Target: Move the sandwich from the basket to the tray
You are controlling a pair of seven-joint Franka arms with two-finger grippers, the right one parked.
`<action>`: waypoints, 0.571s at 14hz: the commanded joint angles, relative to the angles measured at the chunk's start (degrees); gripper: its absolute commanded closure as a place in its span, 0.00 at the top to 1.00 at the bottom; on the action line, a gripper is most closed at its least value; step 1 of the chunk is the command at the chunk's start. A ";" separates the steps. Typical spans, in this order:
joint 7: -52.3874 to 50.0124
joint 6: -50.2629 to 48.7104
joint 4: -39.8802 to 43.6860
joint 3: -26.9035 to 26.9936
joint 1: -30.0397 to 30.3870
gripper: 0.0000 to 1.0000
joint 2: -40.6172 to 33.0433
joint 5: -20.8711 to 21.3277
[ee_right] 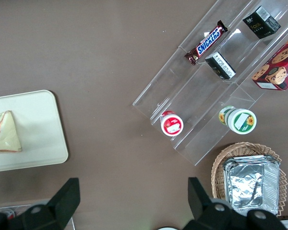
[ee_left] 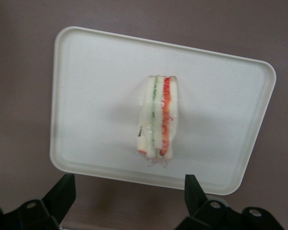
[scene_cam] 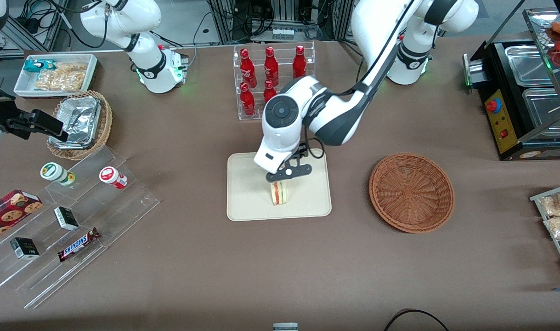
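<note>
At centre frame in the front view, the sandwich (scene_cam: 279,193) rests on the tray (scene_cam: 247,193); the basket (scene_cam: 411,191) is empty. Our gripper (ee_left: 129,196), fingers spread wide, should rise vertically, avoiding the bread.

We see a brown-covered bench (scene_cam: 192,276) filling the scene under even, soft light, with grey floor, cables (scene_cam: 41,18) and metal framing (scene_cam: 280,18) at twelve o'clock past its edge.
</note>
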 commanded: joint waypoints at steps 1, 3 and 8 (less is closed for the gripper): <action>0.53 -4.08 -1.40 1.85 1.03 1.00 -2.75 0.45; 0.53 -4.35 -1.57 3.09 1.20 1.00 -2.58 1.42; 9.11 -5.14 -9.38 3.97 8.39 1.00 -9.85 1.33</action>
